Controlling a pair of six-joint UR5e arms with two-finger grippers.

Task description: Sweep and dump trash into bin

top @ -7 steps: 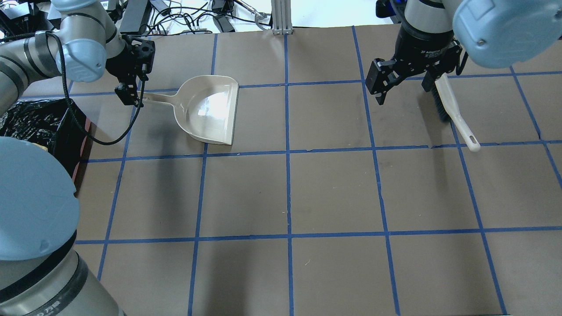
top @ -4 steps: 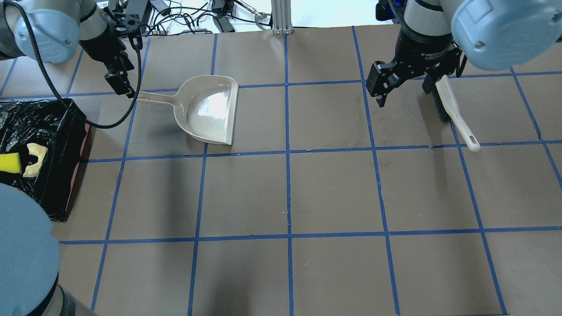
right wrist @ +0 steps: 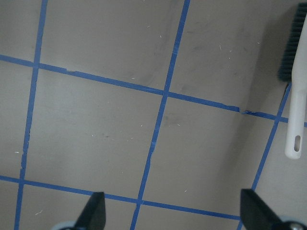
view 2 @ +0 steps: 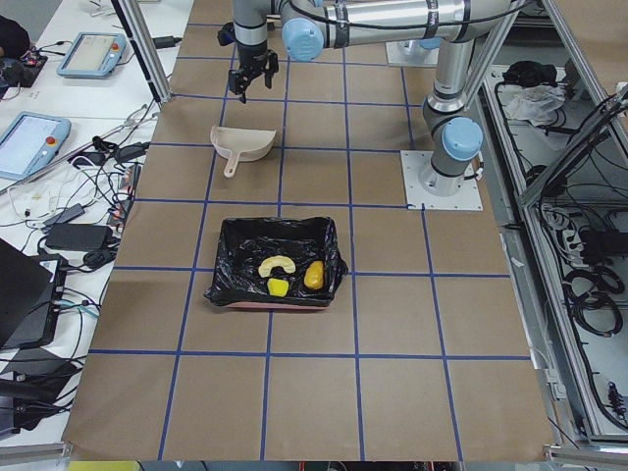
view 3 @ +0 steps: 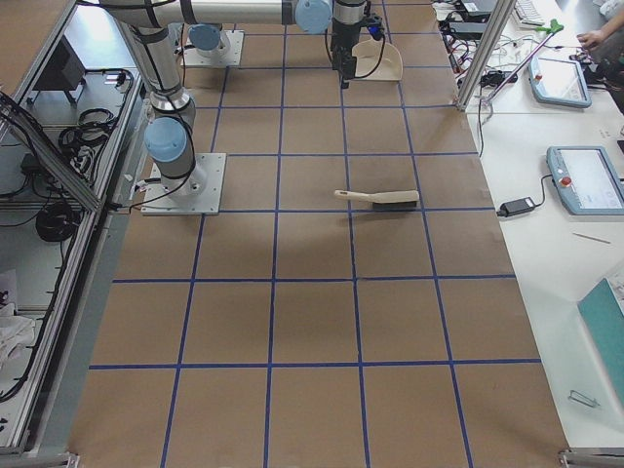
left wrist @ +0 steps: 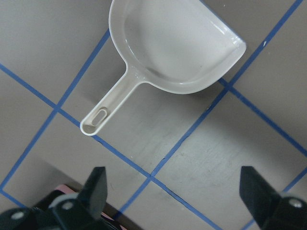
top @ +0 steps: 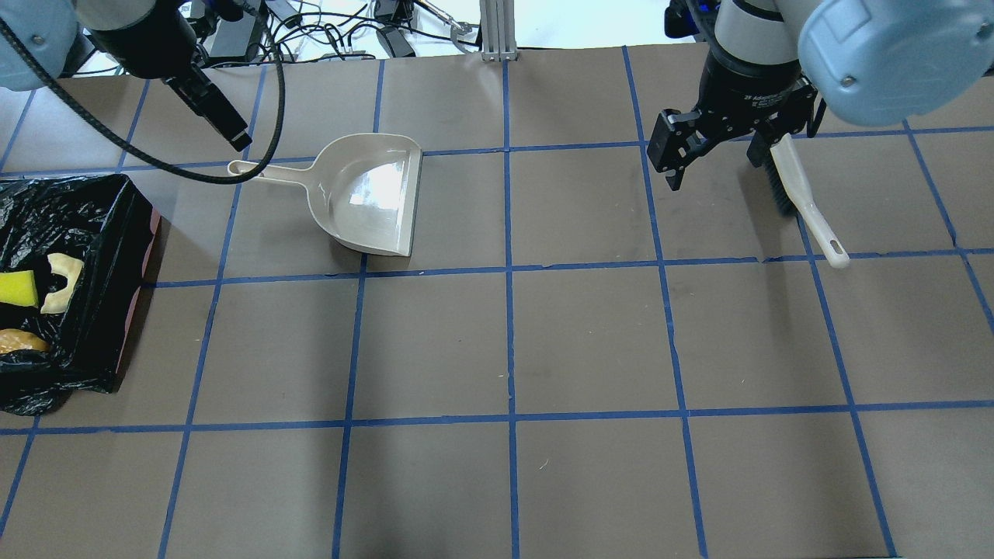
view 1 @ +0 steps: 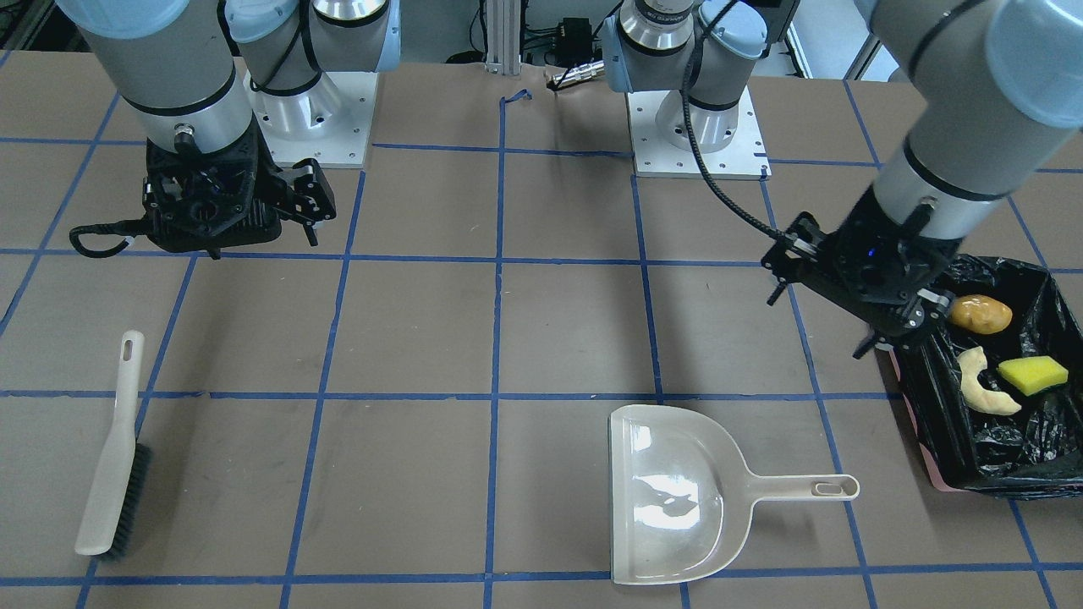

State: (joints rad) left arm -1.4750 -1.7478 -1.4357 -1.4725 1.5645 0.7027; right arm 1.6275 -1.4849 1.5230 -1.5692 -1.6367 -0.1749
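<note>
1. There's the beige plastic dustpan [view 1: 668, 507], flat on the table. Its open mouth is turned away from the left gripper [left wrist: 175, 191] and its slotted handle end points toward that gripper: near, but apart from both fingers.
2. Over by the right gripper [top: 710, 159] lies a cream-handled hand brush [view 1: 110, 474] with dark bristles. It sits just outside the outer finger, handle tip pointing back toward the robot.
3. Beneath both grippers spreads the brown paper-covered table [top: 590, 341], crossed by a blue tape grid.
4. An aluminium post [top: 497, 31] stands at the table's far edge, between the two grippers.
5. Past that edge, nearer the left gripper, a tangle of black cables [top: 334, 31] and power bricks.
</note>
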